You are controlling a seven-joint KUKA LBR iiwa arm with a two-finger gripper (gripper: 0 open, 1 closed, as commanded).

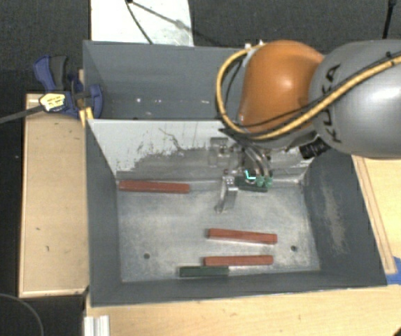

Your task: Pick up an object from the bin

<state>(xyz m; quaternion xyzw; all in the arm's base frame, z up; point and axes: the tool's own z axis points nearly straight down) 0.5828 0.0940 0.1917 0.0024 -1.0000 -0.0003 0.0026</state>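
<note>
Arm: the silver-grey KUKA robot arm [368, 96] reaches in from the right, its wrist capped by a rounded orange cover [277, 82] with a yellow-and-black cable [222, 89] looped round it.
Bin: the grey metal bin [106, 215] has a scuffed, mostly bare floor.
Gripper: the two-finger gripper [227, 196] hangs low over the floor in the rear middle of the bin. Whether it is open or closed cannot be told, and nothing shows in its grasp.
Nearest things: a long flat reddish-brown bar [153, 186] lies to its left, well apart. A second reddish-brown bar [242, 236] lies nearer the front, below the gripper and not touching it.
Front edge: a third reddish-brown bar [237, 261] lies by the front wall, with a short dark green bar [203, 272] just beside its left end.
</note>
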